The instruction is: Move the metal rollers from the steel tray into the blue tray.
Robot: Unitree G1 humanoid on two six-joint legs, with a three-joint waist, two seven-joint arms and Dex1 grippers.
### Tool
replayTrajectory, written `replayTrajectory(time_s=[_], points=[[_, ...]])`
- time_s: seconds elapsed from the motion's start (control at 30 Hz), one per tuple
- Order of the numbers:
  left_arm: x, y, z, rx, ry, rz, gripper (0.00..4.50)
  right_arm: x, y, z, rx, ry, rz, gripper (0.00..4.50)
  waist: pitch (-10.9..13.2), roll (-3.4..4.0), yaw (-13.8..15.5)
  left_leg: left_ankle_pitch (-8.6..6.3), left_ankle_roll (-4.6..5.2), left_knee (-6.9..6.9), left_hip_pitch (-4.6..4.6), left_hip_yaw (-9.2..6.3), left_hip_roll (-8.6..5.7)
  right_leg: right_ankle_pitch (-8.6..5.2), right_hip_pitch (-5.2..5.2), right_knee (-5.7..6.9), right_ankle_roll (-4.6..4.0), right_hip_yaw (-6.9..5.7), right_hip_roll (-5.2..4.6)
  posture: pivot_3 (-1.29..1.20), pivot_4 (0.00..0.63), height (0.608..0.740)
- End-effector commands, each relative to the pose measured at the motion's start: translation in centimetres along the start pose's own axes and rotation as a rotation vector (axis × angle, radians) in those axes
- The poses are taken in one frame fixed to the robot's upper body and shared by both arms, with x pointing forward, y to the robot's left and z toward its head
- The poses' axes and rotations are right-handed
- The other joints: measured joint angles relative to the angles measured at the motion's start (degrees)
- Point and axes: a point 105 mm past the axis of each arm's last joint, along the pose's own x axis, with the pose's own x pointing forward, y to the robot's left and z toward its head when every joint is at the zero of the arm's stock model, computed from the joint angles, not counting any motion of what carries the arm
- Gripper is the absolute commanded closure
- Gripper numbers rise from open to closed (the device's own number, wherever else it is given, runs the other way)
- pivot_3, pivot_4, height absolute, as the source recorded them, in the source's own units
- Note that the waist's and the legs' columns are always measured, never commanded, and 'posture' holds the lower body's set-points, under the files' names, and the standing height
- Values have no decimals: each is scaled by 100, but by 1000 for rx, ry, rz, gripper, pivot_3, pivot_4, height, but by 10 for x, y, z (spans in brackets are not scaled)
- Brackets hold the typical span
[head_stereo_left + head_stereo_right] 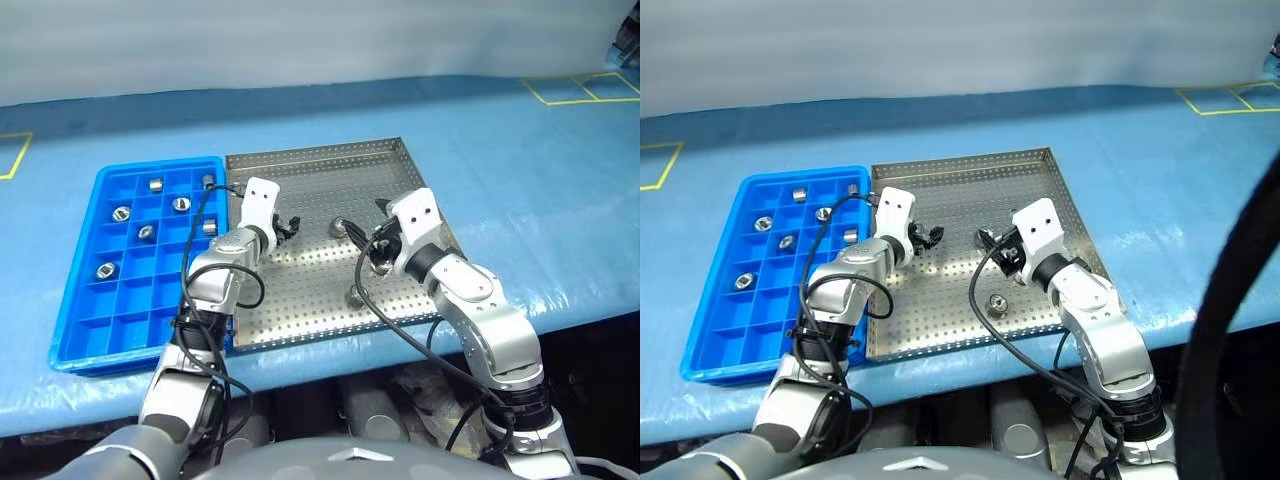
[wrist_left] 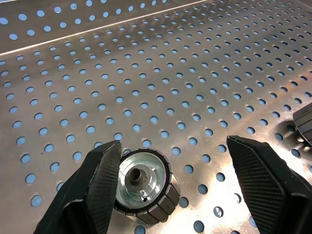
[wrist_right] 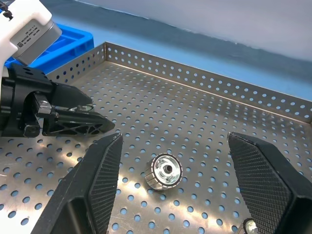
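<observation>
The blue tray (image 1: 95, 305) at frame left held seven metal rollers (image 1: 146, 232). The left gripper (image 2: 170, 187), jaws open and empty, straddled one roller (image 2: 144, 185) off-centre in the steel tray (image 1: 330, 160); closing could knock it away. The right gripper (image 3: 183, 192), jaws wide, held nothing. A white label (image 3: 31, 31) was unreadable.

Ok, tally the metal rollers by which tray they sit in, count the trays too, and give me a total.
metal rollers in the blue tray: 7
metal rollers in the steel tray: 3
Trays: 2
Total: 12
</observation>
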Motion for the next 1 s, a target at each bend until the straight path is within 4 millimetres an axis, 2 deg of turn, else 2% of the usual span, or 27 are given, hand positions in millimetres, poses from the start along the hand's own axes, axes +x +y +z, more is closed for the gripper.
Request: replayTrajectory(time_s=[0.03, 0.37, 0.7, 1.0], points=[[-1, 4, 1, -9, 7, 33, 757, -4, -3, 14, -14, -56, -23, 883, 0, 0, 0, 0, 0, 0, 0, 0, 0, 0, 0, 0, 0, 0, 0, -267, 150, 740], [-5, 13, -8, -19, 28, 80, 757, -1, -2, 14, -7, -58, -22, 883, 0, 0, 10, 0, -1, 0, -1, 0, 0, 1, -2, 2, 1, 2, -1, -252, 150, 740], [7, 0, 3, -50, -36, 51, 757, 0, 1, 17, -18, -68, -1, 883, 0, 0, 21, 0, -1, 0, -1, 1, -1, 1, -2, 0, 1, 1, -2, -256, 150, 740], [12, 7, 13, 7, -55, 65, 757, -6, 16, 13, -8, -44, 107, 883, 0, 0, 1, 0, 0, -1, -1, 1, -1, 1, -2, 0, 2, 1, 0, -262, 150, 740]])
